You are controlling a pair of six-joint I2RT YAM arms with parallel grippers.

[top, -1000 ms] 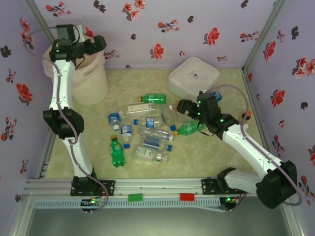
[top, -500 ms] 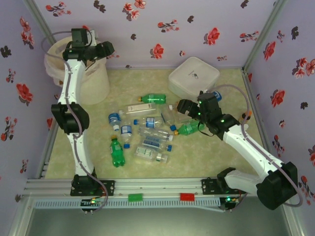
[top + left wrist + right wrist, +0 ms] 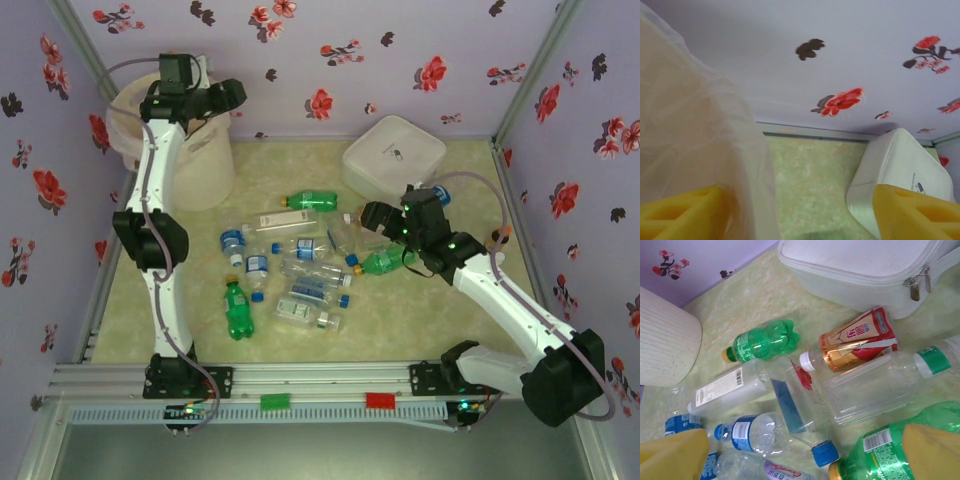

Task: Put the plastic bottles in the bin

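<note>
The left gripper [image 3: 227, 96] hangs high at the right edge of the cream-white bin [image 3: 205, 172], which stands in the far-left corner of the bench [image 3: 420, 320]; its yellow fingers are apart with nothing between them. The right gripper [image 3: 373, 221], fingers spread wide and empty, hovers well above the right end of the plastic bottles [image 3: 308, 291], which lie scattered mid-bench, apart from the bin. A green bottle [image 3: 875, 450] lies beneath this gripper, near a white zipped case [image 3: 393, 158].
</note>
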